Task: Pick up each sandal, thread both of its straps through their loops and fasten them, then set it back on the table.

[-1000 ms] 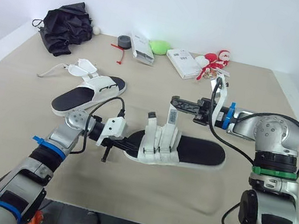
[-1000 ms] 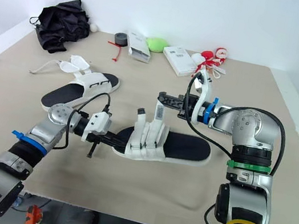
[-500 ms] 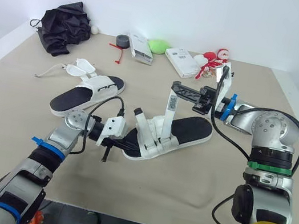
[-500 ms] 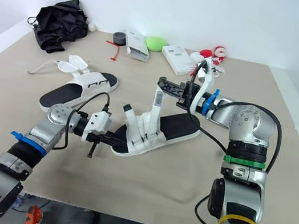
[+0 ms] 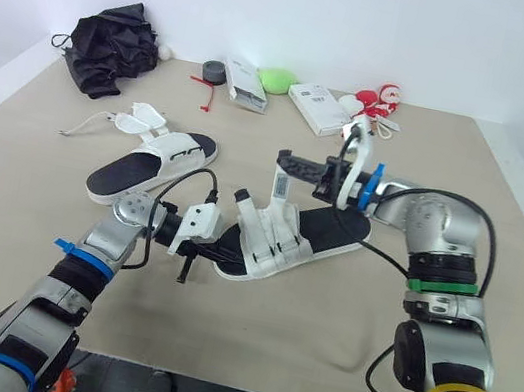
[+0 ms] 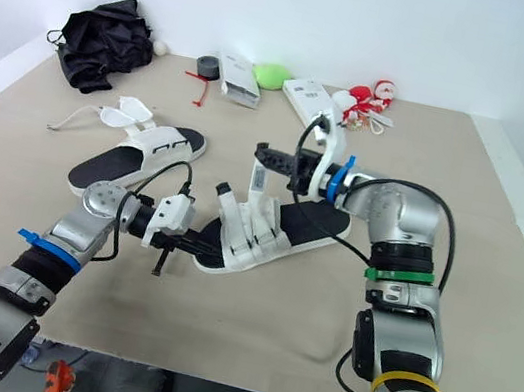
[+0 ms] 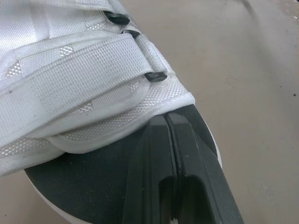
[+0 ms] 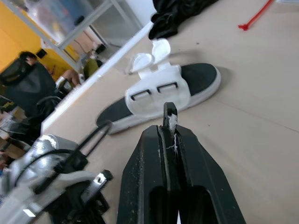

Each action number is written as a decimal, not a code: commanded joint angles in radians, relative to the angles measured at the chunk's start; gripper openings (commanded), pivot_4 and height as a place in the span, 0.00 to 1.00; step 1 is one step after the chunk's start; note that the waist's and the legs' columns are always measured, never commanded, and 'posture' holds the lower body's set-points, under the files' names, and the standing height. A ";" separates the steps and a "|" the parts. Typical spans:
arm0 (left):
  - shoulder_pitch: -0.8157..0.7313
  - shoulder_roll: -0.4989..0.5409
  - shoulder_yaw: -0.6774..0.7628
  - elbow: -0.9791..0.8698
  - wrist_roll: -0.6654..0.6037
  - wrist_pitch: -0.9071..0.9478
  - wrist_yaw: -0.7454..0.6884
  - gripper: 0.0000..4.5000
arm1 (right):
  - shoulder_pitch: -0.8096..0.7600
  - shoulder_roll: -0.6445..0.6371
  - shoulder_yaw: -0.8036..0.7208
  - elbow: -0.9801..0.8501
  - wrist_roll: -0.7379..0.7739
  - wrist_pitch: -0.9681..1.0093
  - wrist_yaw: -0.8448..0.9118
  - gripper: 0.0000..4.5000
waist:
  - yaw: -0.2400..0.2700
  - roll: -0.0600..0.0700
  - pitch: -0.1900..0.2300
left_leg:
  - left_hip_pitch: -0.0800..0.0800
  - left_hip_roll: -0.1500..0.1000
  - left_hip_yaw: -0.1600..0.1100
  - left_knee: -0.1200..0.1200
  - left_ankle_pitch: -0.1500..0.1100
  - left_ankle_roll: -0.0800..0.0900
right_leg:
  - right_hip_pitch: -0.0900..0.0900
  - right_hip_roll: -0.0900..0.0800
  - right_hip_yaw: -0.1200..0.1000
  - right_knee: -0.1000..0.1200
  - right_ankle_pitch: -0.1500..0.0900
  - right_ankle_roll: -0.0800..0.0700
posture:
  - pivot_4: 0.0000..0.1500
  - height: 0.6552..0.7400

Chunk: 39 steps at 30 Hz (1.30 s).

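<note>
Beige flat desk [image 5: 322,318], plain white wall [image 5: 395,16] behind it. The right wrist view shows more room past the desk edge: a yellow wall and a person [image 8: 21,77] seated in a black office chair.

Left arm [image 5: 90,252] comes in low from the near left edge, forearm nearly level and pointing right. Left fingers [image 7: 154,163] are together, tips lying on the toe end of the white-strapped sandal with black insole [image 5: 328,233]. Cannot tell if they pinch any of it. This sandal is at mid-desk, toe toward the left arm, heel angled away to the right. Its front white webbing bands sit just above the finger tips.

Right arm [image 5: 440,222] is bent at the elbow, forearm raised above the desk and reaching left over the sandal. Right fingers [image 8: 145,177] are clamped on the white strap with a barcode label [image 5: 280,185], which stands up from the sandal's upper.

Second white-strapped black sandal [image 5: 152,169] lies flat farther back on the left, straps flapped open, close beside the left arm.

Along the far edge:
- crumpled black fabric bundle [image 5: 113,50]
- black tape roll [image 5: 213,72]
- red tie [image 5: 209,93]
- white rectangular box [image 5: 247,85]
- green rounded lump [image 5: 279,81]
- second white box [image 5: 321,111]
- red-and-white soft toy [image 5: 376,104]
</note>
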 commanded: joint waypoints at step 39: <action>0.057 0.021 -0.071 0.021 0.071 0.025 -0.018 0.00 | -0.192 0.037 0.079 0.474 -0.373 -0.530 0.228 0.01 | -0.003 0.001 0.000 | 0.003 0.002 0.000 0.000 0.006 -0.003 | 0.001 0.003 0.002 0.001 0.007 -0.001 | 1.00 0.98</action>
